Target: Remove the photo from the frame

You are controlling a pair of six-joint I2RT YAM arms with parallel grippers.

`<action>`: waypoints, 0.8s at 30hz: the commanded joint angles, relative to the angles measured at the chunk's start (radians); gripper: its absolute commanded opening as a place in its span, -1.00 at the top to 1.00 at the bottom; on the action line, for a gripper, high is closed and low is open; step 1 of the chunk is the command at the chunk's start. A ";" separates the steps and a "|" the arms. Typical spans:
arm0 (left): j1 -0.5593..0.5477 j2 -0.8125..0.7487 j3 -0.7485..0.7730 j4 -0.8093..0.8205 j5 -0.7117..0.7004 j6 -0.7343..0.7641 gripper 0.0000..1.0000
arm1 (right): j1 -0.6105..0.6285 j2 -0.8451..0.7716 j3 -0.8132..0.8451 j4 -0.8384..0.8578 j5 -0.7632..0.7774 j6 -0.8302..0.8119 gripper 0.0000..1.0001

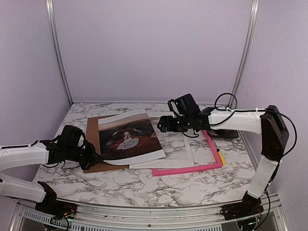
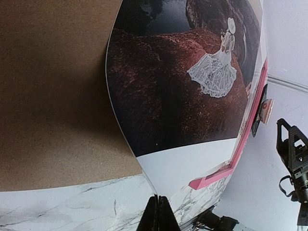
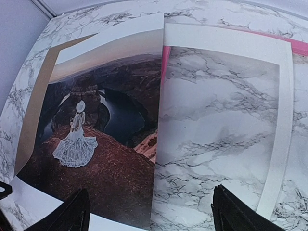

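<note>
The photo (image 1: pixel 130 137) is a glossy paper print. It shows a dark reddish-brown canyon with a small figure in a lacy white dress at its middle, and it has a pale band along its near edge. It lies to the left on the marbled table (image 1: pixel 120 192), mostly over a flat brown fibreboard backing board (image 1: pixel 92 139) with a grainy, cork-like face. Its right edge overlaps the left side of the frame (image 1: pixel 192 170), a thin, bright pink rectangle with a narrow border. Across the left side of that rectangle lies a plain white mat (image 3: pixel 284 120), and the marble pattern shows through its window. The print's near left corner bows upward, where the left gripper (image 2: pixel 158 199) is clenched with its fingers pressed together, and it looks pinched on the pale band. The right gripper (image 1: pixel 162 124) hovers over the seam between print and mat, its black fingers (image 3: pixel 77 214) spread wide and grasping nothing. A yellow pen (image 1: pixel 220 156) lies just beside the frame's right side.
</note>
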 commanded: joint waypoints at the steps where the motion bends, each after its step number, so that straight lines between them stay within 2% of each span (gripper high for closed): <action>1: -0.050 0.078 0.056 0.063 -0.080 0.092 1.00 | -0.004 -0.048 0.009 -0.010 0.043 -0.025 -0.71; 9: -0.111 0.235 0.165 0.109 -0.106 0.167 1.00 | -0.006 -0.073 0.009 -0.033 0.075 -0.042 -0.71; 13: -0.126 0.251 0.170 0.105 -0.123 0.174 1.00 | -0.005 -0.083 0.002 -0.034 0.079 -0.042 -0.71; 16: -0.127 0.234 0.177 0.034 -0.173 0.190 0.88 | -0.006 -0.092 0.000 -0.035 0.091 -0.048 -0.71; 17: -0.127 0.223 0.179 0.020 -0.183 0.201 0.67 | -0.006 -0.093 0.000 -0.036 0.096 -0.051 -0.71; 18: -0.126 0.212 0.186 -0.007 -0.214 0.214 0.16 | -0.005 -0.098 0.002 -0.036 0.101 -0.059 -0.72; 20: -0.127 0.186 0.211 -0.068 -0.279 0.272 -0.33 | -0.005 -0.110 -0.001 -0.030 0.114 -0.071 -0.74; 21: -0.126 0.175 0.232 -0.110 -0.319 0.307 -0.73 | -0.006 -0.121 -0.004 -0.024 0.124 -0.075 -0.76; 22: -0.124 0.168 0.254 -0.149 -0.371 0.337 -0.95 | -0.005 -0.133 -0.009 -0.014 0.135 -0.082 -0.78; 24: -0.120 0.152 0.295 -0.184 -0.426 0.406 -0.98 | -0.006 -0.166 -0.025 0.010 0.165 -0.099 -0.84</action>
